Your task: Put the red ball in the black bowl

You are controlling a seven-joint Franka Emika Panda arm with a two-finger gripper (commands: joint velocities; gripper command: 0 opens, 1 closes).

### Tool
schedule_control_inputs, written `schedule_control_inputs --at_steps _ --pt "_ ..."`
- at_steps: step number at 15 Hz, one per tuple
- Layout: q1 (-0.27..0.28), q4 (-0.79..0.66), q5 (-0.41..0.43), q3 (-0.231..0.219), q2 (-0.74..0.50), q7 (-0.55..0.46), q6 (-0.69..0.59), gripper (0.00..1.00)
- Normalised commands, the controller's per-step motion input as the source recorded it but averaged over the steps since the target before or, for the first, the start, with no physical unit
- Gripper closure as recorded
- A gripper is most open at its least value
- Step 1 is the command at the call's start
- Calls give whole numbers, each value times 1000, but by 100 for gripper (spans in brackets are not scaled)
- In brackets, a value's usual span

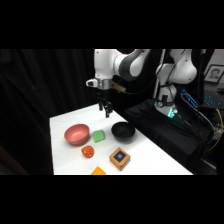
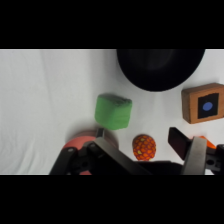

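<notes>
the gripper (image 1: 106, 111) hung open and empty above the table. the red ball (image 1: 88, 151) lay at seven o'clock from the black bowl (image 1: 123, 131), well apart. it looked light, firm and apt to roll, best pinched across its middle.

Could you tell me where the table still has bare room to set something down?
Free: the far strip of the table behind the pink bowl, and the right side beyond the wooden block. Crowded: between the bowls, around the green cube and red ball.

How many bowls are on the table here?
2. The pink bowl sits at the table's left side, left of the green cube; the black bowl sits right of that cube. None seems hidden.
</notes>
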Motion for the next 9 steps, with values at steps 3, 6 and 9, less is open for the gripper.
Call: schedule_control_inputs --at_steps 3,6,9 --pt "-13 39 1 27 -2 7 -50 0" --pt "3 157 32 43 51 -9 -130 0" --pt "16 320 52 49 178 -9 -194 0"
